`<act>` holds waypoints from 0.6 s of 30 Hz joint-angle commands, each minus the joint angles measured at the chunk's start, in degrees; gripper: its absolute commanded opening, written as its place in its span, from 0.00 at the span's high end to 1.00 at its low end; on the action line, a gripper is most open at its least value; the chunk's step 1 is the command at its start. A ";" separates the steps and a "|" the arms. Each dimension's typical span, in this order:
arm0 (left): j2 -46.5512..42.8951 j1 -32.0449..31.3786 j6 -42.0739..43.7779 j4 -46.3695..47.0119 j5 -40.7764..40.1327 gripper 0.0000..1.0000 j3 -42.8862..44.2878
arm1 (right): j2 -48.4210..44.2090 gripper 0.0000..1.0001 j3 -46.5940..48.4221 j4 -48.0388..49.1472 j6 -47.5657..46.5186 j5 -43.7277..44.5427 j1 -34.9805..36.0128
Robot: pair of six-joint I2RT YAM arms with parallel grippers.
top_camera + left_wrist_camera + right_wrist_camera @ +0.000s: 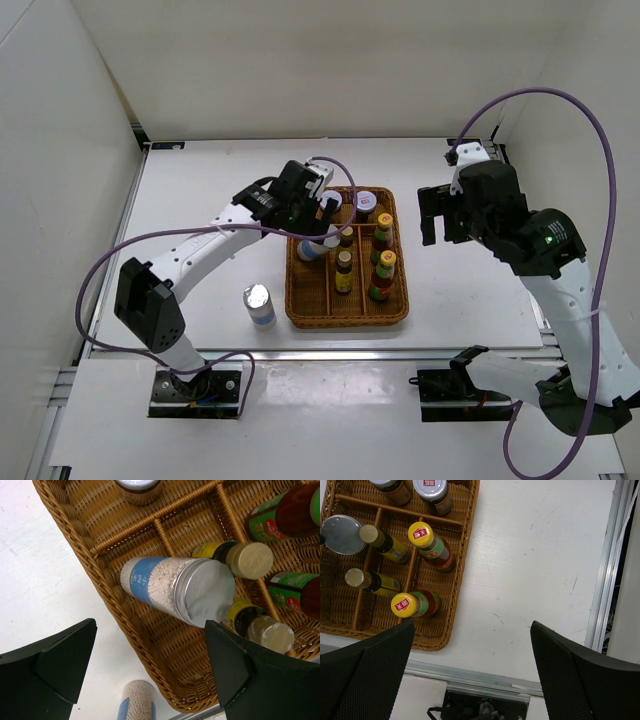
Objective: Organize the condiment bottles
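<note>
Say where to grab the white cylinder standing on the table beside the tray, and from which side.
Grip the white cylinder across its round body below the silver top, from above: it stands upright, the wicker tray close on its right.

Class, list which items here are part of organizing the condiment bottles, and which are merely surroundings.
Part of the job:
two red sauce bottles
two silver-lidded jars
two small dark bottles
white cylinder in the tray
white cylinder on the table
wicker tray

Just surroundings:
table
purple cables
</note>
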 commanded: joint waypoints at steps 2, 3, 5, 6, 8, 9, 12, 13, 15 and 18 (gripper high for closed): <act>0.35 -0.27 0.88 2.19 -1.69 0.00 2.96 | -1.21 0.01 1.29 0.17 0.23 0.95 -0.08; 0.96 -0.27 0.88 2.19 -1.69 0.00 3.49 | -1.21 0.01 1.29 0.17 0.23 0.95 -0.08; 2.36 -0.27 0.88 2.19 -2.22 0.00 3.49 | -1.21 0.01 1.29 0.17 0.23 0.95 -0.08; 2.37 -0.27 0.88 2.19 -3.00 0.00 4.10 | -1.21 0.01 1.29 0.17 0.23 0.95 -0.08; 4.38 -0.27 0.88 2.19 -3.79 0.00 4.11 | -1.21 0.01 1.29 -0.36 0.23 0.95 -0.08; 4.39 -0.27 0.88 2.19 -4.50 0.00 4.63 | -1.21 0.01 1.29 -0.36 0.23 1.47 -0.08; 6.40 -0.27 0.27 2.19 -6.08 0.03 4.63 | -1.74 0.01 1.29 -0.36 0.23 1.48 -0.08; 6.41 -0.27 0.27 2.19 -6.09 0.03 4.63 | -1.74 0.01 1.29 -0.36 0.23 2.00 -0.08; 6.41 -0.27 -0.35 2.19 -7.40 0.04 4.63 | -1.74 0.01 1.29 -0.89 -0.29 2.01 -0.08; 6.41 0.34 -0.35 2.19 -7.40 0.04 4.63 | -1.74 0.01 1.29 -0.89 -0.29 2.53 -0.08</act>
